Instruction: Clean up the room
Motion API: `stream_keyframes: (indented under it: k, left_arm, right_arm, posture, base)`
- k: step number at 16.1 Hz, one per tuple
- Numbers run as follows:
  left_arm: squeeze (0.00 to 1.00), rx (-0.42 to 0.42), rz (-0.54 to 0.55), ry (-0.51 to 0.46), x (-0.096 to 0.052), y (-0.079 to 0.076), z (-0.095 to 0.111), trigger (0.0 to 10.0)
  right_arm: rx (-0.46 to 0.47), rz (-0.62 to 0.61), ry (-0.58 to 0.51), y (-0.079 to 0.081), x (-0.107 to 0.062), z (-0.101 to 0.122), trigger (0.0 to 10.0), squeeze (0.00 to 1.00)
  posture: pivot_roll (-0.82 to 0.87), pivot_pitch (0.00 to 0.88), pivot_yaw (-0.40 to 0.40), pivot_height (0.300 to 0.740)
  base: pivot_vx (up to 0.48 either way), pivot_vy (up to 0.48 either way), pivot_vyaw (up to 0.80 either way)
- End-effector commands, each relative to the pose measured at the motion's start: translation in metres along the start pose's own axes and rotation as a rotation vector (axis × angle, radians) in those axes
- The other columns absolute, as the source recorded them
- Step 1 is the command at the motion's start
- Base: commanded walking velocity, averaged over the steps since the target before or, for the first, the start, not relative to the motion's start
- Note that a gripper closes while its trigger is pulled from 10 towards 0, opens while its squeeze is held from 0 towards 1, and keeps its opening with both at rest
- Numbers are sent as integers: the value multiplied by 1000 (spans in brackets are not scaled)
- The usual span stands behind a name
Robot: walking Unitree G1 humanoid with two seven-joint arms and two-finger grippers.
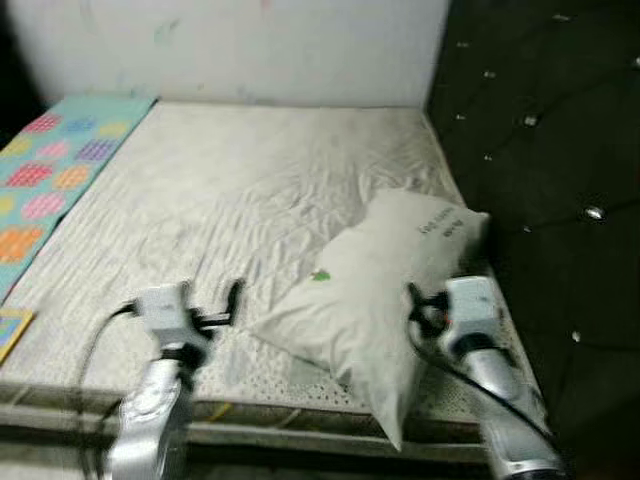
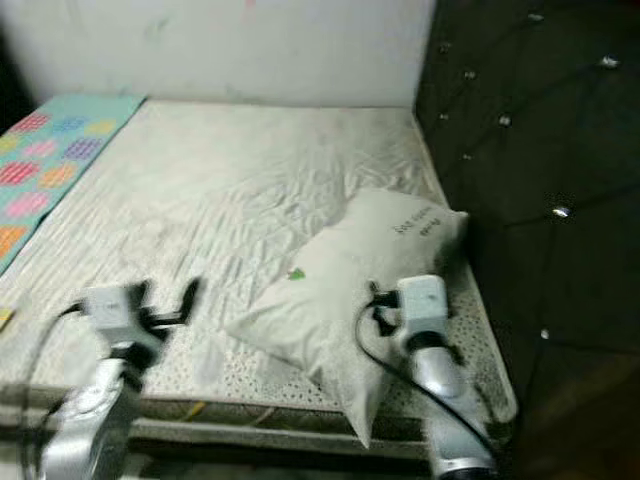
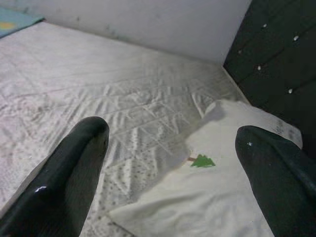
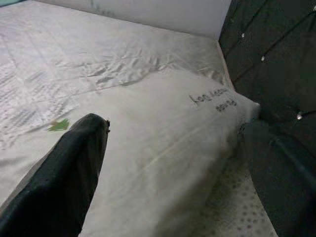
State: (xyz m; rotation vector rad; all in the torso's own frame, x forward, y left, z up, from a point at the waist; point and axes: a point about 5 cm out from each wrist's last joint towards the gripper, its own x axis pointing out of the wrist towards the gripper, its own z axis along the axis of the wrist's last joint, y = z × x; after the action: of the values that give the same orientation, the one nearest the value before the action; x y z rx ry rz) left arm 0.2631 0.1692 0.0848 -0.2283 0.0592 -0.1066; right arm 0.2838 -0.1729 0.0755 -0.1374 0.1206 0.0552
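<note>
A white pillow with a small green tree mark and dark lettering lies slantwise on the front right of the bed. It rests on the white quilted mattress, and its lower corner hangs over the front edge. My left gripper hovers open just left of the pillow's near corner, with nothing between its fingers. At the pillow's right side my right gripper is open, one finger over the pillow and the other beside its edge.
A dark tufted headboard with shiny buttons runs along the right side of the bed. A white wall stands behind. A turquoise cover with coloured patches lies along the left side. The mattress's front edge is just below my arms.
</note>
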Motion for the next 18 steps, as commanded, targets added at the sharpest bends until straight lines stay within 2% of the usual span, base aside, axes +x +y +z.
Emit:
stream_keyframes:
  k: [1,4,7,12,13,16,18]
  left_arm:
    - [0,13,25,3,-5,10,1,10000]
    - [0,9,30,11,-4,11,0,10000]
    - [0,8,32,14,-4,10,0,10000]
    - [0,13,38,18,-5,11,0,10000]
    - [0,26,43,16,-6,11,1,10000]
    - [0,33,65,17,-12,11,3,10000]
    - [0,29,71,26,-18,11,3,10000]
  right_arm:
    - [16,25,-10,9,2,4,10000,0]
    - [16,25,-7,8,3,3,10000,0]
    - [17,22,-4,8,2,3,10000,0]
    - [15,25,-11,8,2,5,10000,0]
    - [29,19,-47,7,1,11,10000,0]
    - [86,26,-63,7,-3,14,10000,0]
    - [75,34,-56,9,-9,12,10000,0]
  posture:
    - [-139,0,5,740]
    - [-140,0,5,740]
    - [-141,0,3,740]
    - [-142,0,6,740]
    - [-141,0,3,740]
    - [-131,18,-2,740]
    - [-131,39,-1,740]
  base:
    - [0,0,0]
    - [0,0,0]
    - [0,0,-733]
    - [0,0,0]
    - [0,0,0]
    - [0,0,0]
    - [0,0,0]
